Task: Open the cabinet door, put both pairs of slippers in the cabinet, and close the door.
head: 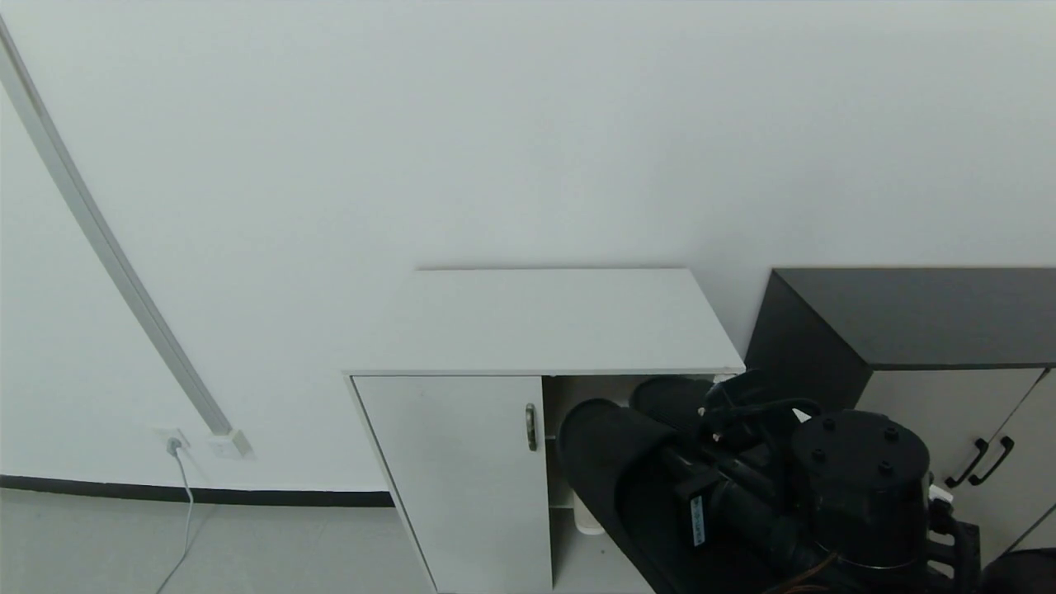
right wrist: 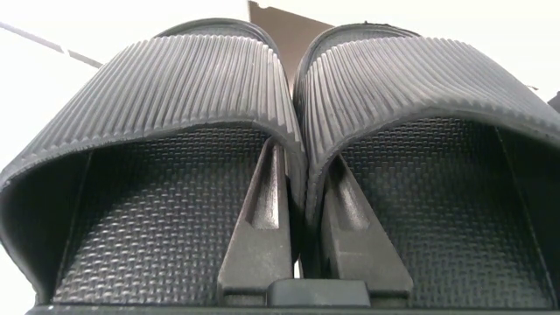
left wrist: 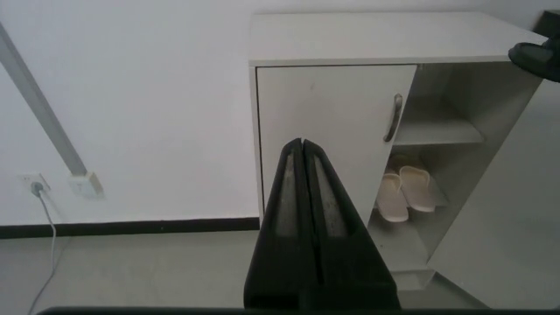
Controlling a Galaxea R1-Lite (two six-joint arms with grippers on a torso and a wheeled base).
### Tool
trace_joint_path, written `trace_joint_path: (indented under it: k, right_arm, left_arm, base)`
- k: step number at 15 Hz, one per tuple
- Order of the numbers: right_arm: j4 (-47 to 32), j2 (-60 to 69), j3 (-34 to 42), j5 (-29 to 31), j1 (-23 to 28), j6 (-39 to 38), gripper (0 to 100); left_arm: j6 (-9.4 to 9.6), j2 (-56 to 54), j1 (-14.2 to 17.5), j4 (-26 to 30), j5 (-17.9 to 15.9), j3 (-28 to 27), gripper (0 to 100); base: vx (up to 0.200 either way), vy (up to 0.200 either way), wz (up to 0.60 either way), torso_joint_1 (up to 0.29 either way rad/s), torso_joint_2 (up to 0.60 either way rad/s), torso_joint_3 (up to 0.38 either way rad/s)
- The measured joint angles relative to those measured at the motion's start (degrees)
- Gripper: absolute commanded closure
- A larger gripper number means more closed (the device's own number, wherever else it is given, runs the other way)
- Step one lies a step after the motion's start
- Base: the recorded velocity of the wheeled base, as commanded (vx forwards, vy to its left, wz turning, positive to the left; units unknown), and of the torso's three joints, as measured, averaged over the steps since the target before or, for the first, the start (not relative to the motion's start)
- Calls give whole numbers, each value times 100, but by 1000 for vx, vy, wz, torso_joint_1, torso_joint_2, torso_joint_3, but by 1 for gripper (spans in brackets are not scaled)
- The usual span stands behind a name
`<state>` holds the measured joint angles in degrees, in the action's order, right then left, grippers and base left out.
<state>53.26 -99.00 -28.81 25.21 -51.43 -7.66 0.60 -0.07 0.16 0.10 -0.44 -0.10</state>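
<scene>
Black slippers (right wrist: 175, 131) are clamped by the right gripper (right wrist: 302, 157) before the half-open white cabinet (head: 561, 318); beige slippers (left wrist: 407, 192) are shelved inside; the left gripper (left wrist: 303, 144) is pressed closed, empty.

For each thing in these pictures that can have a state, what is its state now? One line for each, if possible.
Left cabinet door: shut.
Right side of the cabinet: open.
Beige slippers: lying on a shelf inside the cabinet.
Black slippers: held up before the open side.
Right tool: shut on the black slippers.
Left tool: shut, empty.
Wall plug: plugged in.
</scene>
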Motion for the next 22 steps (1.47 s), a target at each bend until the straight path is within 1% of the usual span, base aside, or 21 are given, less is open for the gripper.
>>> trace_joint_path:
  k: [4,7,12,22]
  right_arm:
    - [0,0,6,0,-13,2,100]
    - [5,0,30,2,-13,46,100]
    - [6,-1,61,0,-13,63,100]
    - [6,-9,84,0,-13,71,100]
  left_arm:
    - [-5,0,2,0,0,0,100]
    - [-6,0,-2,-2,0,0,100]
    - [-9,0,0,0,0,0,100]
    - [-6,0,0,0,0,0,100]
  base:
    - [0,0,0,0,0,0]
    - [0,0,0,-119,279,157]
    - [0,0,0,-194,451,247]
    - [0,0,0,-215,535,315]
